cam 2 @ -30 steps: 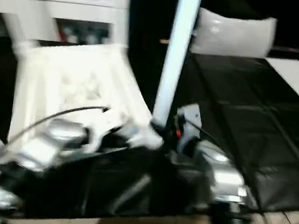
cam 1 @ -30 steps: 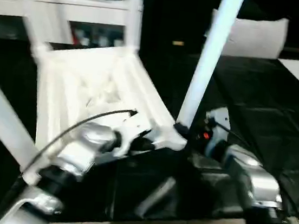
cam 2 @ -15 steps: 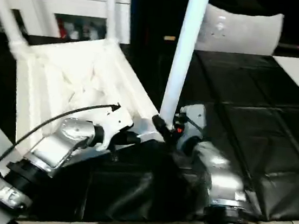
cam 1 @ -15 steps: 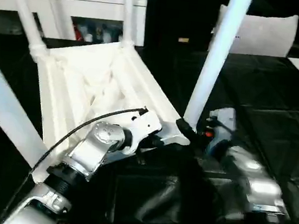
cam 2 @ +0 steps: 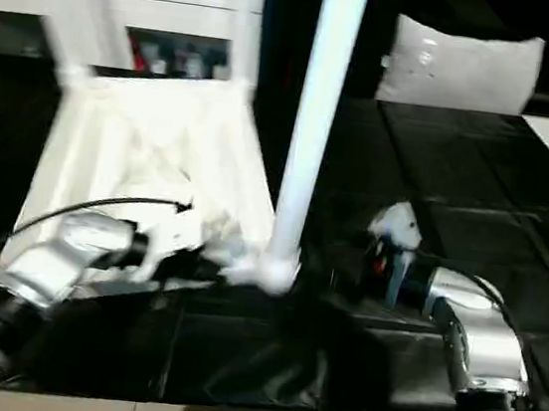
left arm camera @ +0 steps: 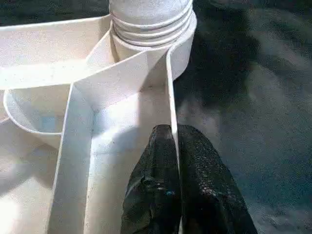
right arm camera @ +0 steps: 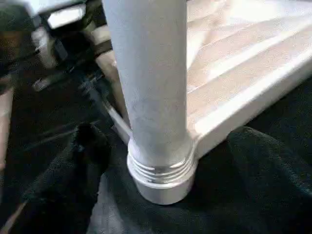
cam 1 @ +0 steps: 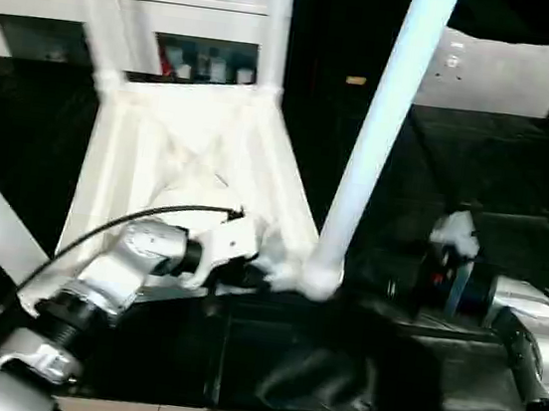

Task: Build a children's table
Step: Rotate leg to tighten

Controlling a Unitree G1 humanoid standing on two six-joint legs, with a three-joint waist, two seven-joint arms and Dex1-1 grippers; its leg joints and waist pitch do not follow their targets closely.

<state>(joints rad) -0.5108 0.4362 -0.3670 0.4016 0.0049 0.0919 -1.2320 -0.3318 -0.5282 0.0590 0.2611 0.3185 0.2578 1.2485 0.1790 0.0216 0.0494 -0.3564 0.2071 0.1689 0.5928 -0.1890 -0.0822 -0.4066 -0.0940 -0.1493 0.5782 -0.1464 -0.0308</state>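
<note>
Up close, left claw (left arm camera: 174, 141) pinches tabletop (left arm camera: 122, 126) rib; right claw's state unclear.

A white tapered leg (right arm camera: 148, 83) is seen standing upright in a round corner socket (right arm camera: 163, 178) of the upturned table top (right arm camera: 243, 73), its threaded rings exposed just above the socket rim. Dark cloth (right arm camera: 204, 204) is spread beneath. Behind the leg, a blurred shape, possibly the left gripper (right arm camera: 58, 34), is glimpsed.
</note>
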